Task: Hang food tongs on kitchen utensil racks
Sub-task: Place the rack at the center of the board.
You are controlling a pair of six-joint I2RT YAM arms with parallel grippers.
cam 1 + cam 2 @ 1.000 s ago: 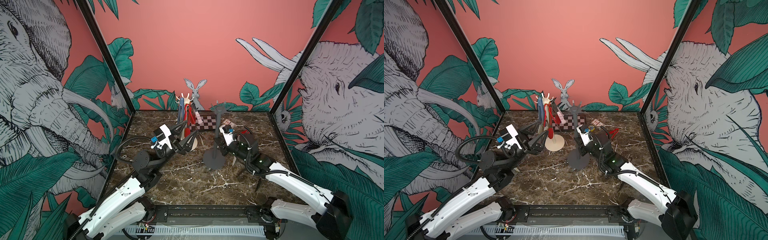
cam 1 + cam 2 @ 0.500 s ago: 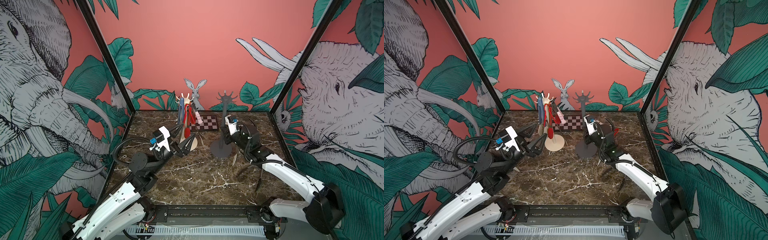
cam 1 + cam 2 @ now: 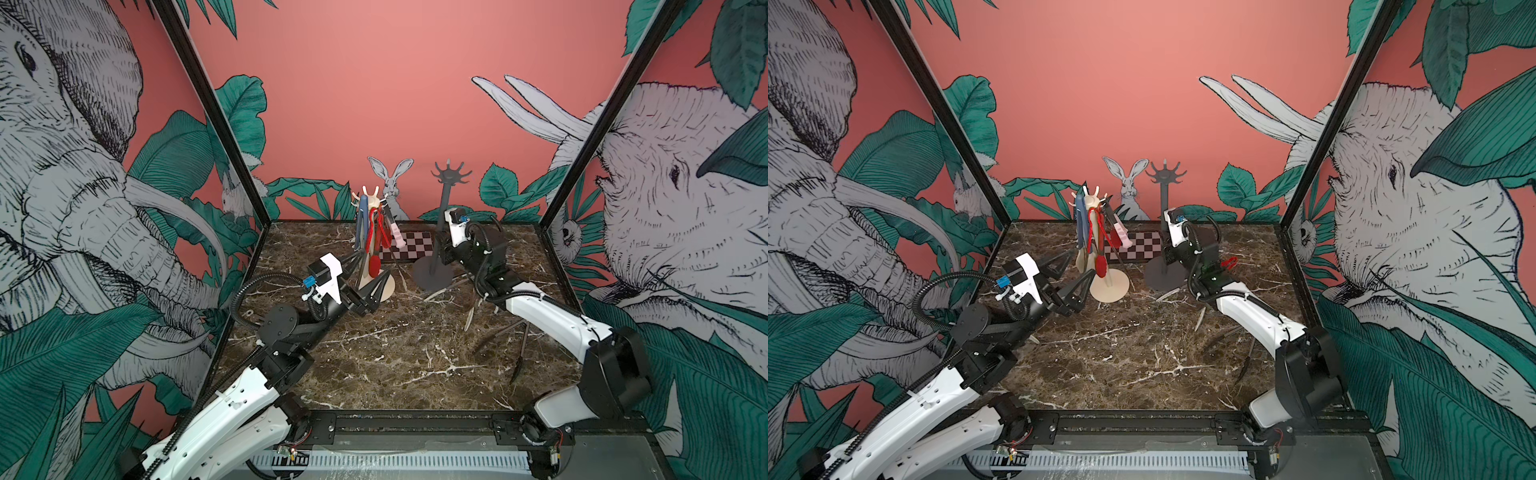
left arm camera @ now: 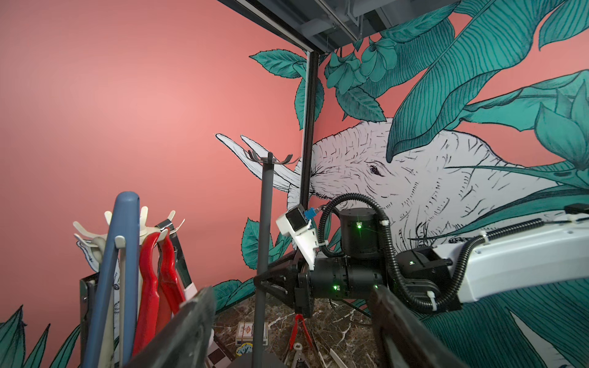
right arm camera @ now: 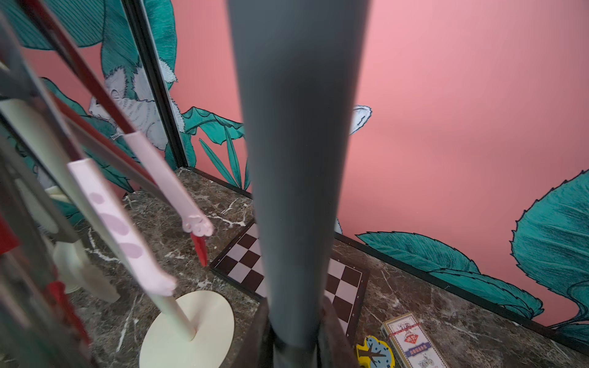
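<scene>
The dark grey rack [image 3: 443, 208] stands upright near the back. My right gripper [image 3: 439, 254] is shut on the middle of its pole, well above the round base [image 3: 1163, 274]; its hooks [image 4: 270, 159] are bare. The cream rack [image 3: 375, 195] stands to its left, with blue tongs [image 4: 122, 255], red tongs [image 4: 156, 274] and pink-tipped tongs [image 5: 127, 235] hanging from it. My left gripper [image 3: 369, 277] is open and empty in front of the cream base [image 3: 1109, 284]. More tongs lie on the table: cream-tipped [image 3: 473, 307], black [image 3: 519, 353] and red [image 3: 1227, 262].
A checkered board [image 3: 409, 245] lies flat behind both racks by the back wall. A card box [image 5: 411, 344] and a small yellow piece [image 5: 374, 353] lie to its right. Printed walls close in the marble table [image 3: 374, 357] on three sides.
My right arm has carried the dark grey rack from a tilt at mid-table back toward the wall and stood it upright. My left gripper has stayed open beside the cream rack.
</scene>
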